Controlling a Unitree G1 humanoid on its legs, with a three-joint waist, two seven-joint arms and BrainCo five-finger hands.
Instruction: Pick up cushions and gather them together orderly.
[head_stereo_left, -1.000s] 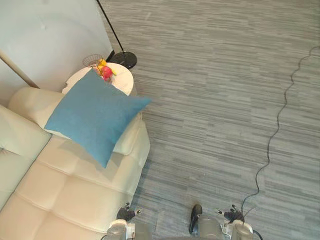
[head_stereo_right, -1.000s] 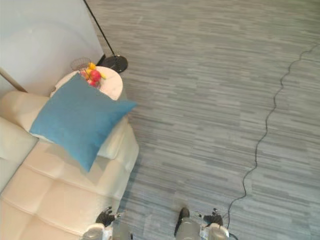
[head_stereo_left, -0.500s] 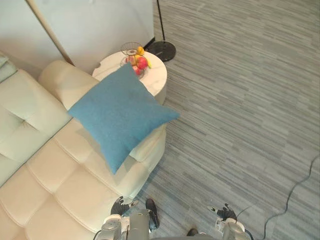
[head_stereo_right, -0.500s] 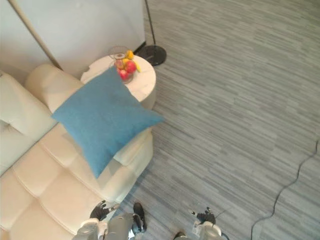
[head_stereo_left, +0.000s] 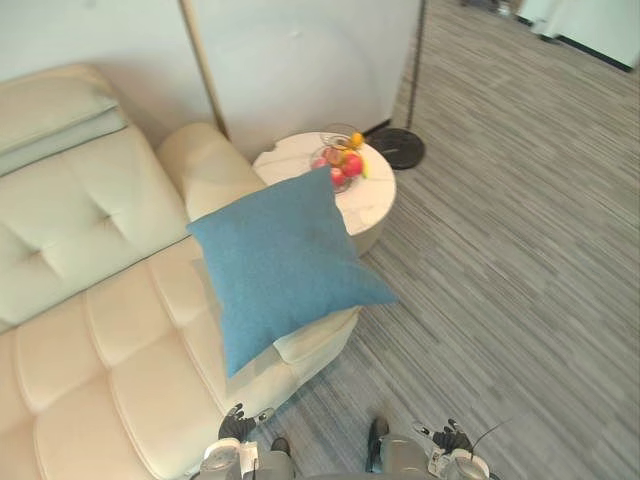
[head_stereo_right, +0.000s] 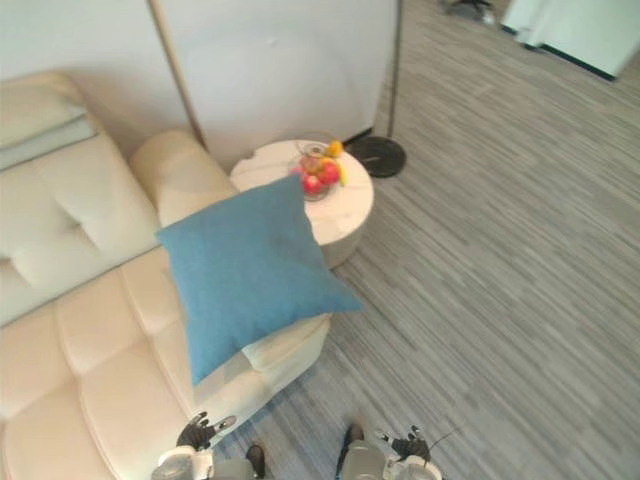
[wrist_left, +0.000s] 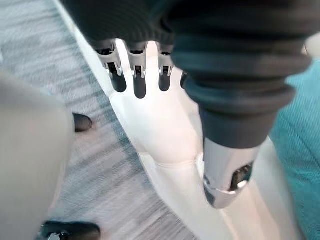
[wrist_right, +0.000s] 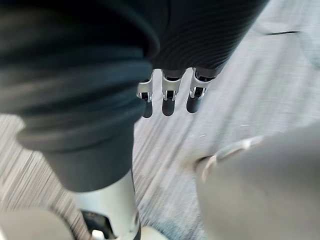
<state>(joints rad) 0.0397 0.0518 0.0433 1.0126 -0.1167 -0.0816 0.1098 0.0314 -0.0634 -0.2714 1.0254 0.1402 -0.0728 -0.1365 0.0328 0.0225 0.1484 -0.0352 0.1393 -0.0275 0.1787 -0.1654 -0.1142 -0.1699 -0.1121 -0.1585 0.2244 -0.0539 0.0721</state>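
A blue square cushion (head_stereo_left: 285, 265) lies tilted on the end of the cream sofa (head_stereo_left: 100, 340), propped against the armrest with one corner hanging over the sofa's edge. Its teal cloth (wrist_left: 300, 140) also shows in the left wrist view, beside the sofa's edge (wrist_left: 160, 130). My left hand (head_stereo_left: 238, 428) hangs low near the sofa's front corner, its fingers (wrist_left: 132, 75) relaxed and holding nothing. My right hand (head_stereo_left: 450, 438) hangs over the grey floor, fingers (wrist_right: 170, 95) straight and empty. Both hands are well below the cushion and apart from it.
A round white side table (head_stereo_left: 375, 205) stands behind the cushion with a fruit bowl (head_stereo_left: 340, 165) on it. A floor lamp's black base (head_stereo_left: 402, 150) sits beyond it by the wall. A pale flat cushion (head_stereo_left: 60, 115) lies on the sofa's back. Striped grey carpet (head_stereo_left: 500, 280) stretches to the right.
The camera has swung towards the sofa, so sofa, cushion and table now sit nearer the middle. The cushion keeps its place on the sofa. Both hands stay low and empty.
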